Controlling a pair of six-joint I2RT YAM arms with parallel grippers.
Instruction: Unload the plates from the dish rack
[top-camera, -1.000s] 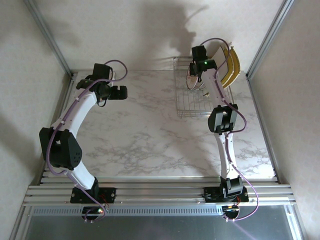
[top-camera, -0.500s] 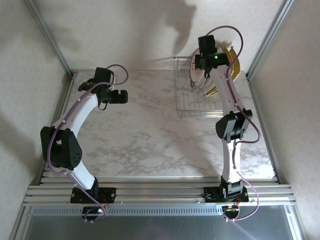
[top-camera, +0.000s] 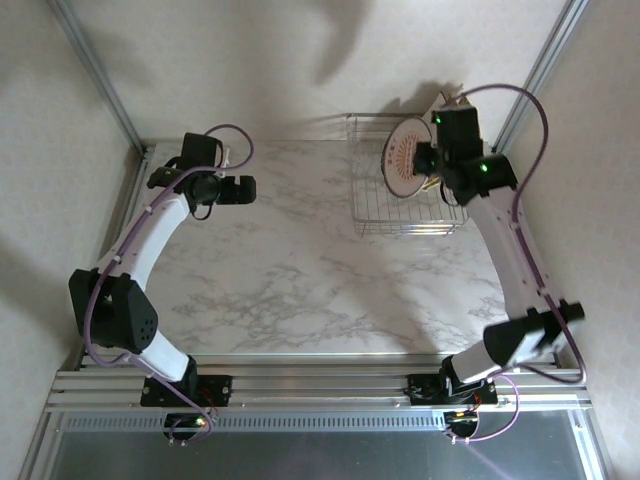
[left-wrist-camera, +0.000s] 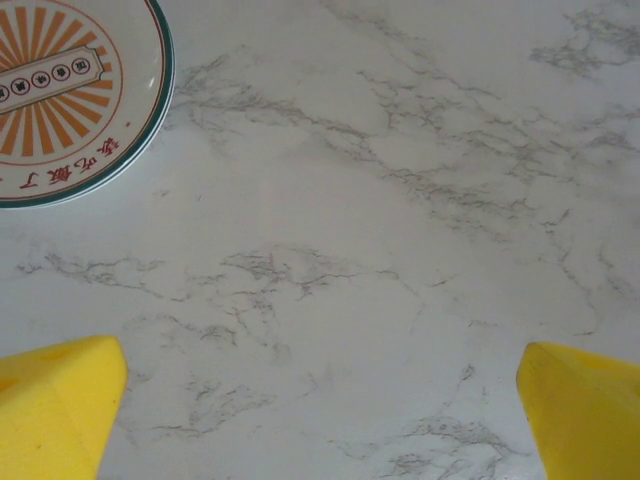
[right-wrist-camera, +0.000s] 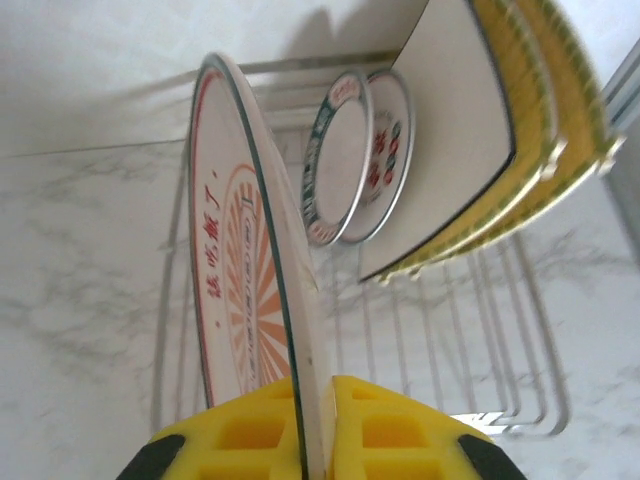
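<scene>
My right gripper is shut on the rim of a round white plate with an orange sunburst, held on edge. From above, this plate hangs over the dish rack beside the right gripper. Two small round plates still stand in the rack, with a white square plate and yellow woven plates behind them. The left gripper is open over the table. Its yellow fingertips stand wide apart, and another sunburst plate lies flat nearby.
The rack's wire floor stands at the table's back right, close to the right frame post. The marble tabletop lies between the two arms. A metal rail runs along the near edge.
The right gripper has lifted the sunburst plate up out of the rack and swung right, so the plate's face now shows from above. The left arm has barely moved.
</scene>
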